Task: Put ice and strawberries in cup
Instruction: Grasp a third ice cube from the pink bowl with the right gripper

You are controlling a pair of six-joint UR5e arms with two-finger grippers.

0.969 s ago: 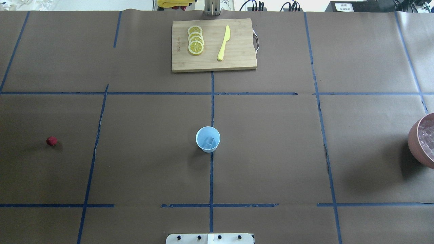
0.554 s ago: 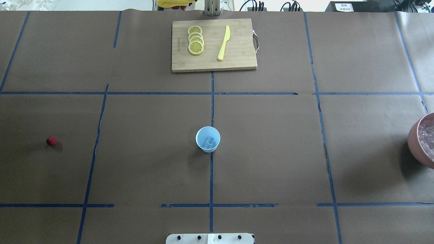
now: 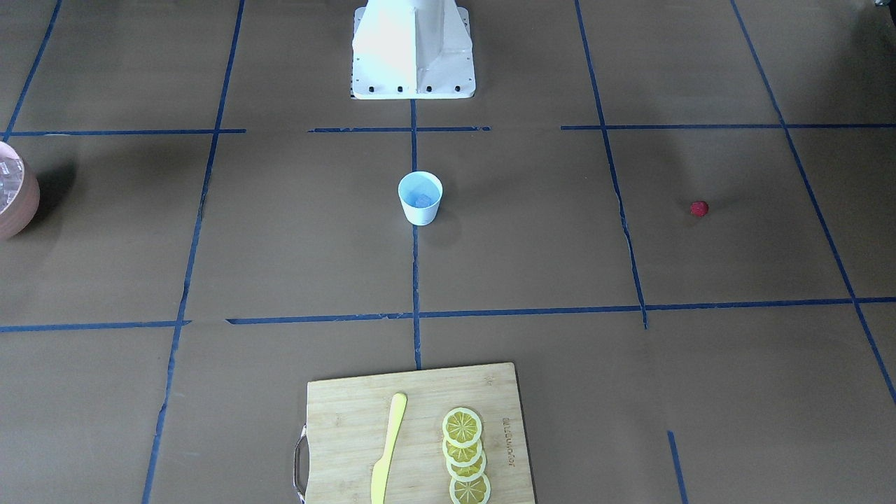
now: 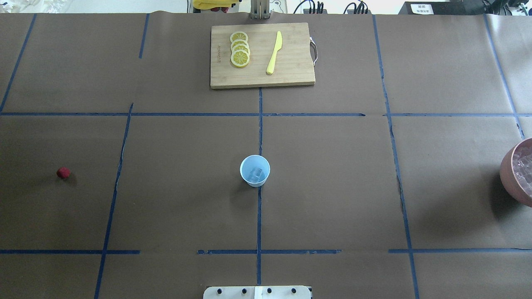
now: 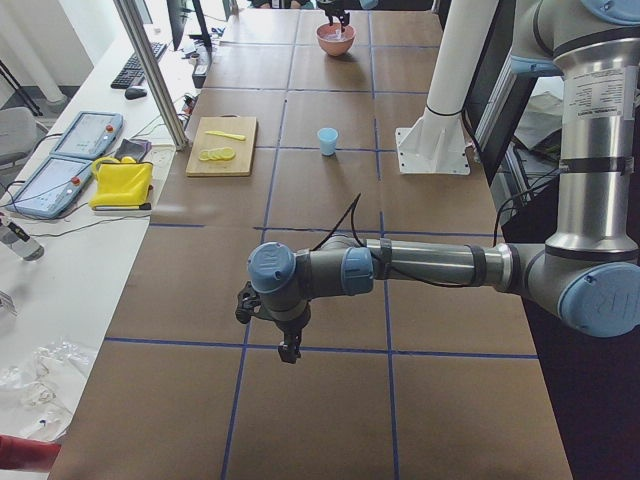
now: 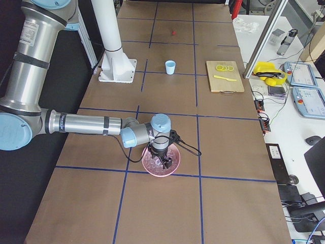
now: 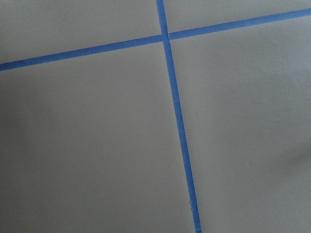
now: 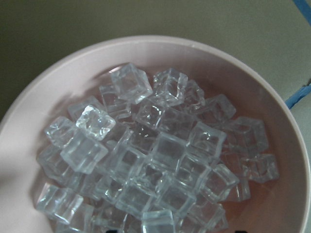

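Observation:
The pale blue cup (image 4: 254,170) stands upright at the table's middle, with a clear ice cube (image 4: 258,172) inside; it also shows in the front view (image 3: 420,198). The red strawberry (image 4: 63,172) lies alone at the far left. Many ice cubes (image 8: 165,145) fill the pink-brown bowl (image 4: 509,174) at the right edge. My right gripper (image 6: 166,163) hangs down into that bowl, just over the ice. My left gripper (image 5: 288,350) hovers above bare table near the left end. Both show only in side views, so I cannot tell whether they are open or shut.
A wooden cutting board (image 4: 291,79) at the back middle holds several lemon slices (image 4: 240,50) and a yellow knife (image 4: 274,52). Blue tape lines (image 7: 177,121) cross the brown table. The robot's white base (image 3: 413,49) stands at the near edge.

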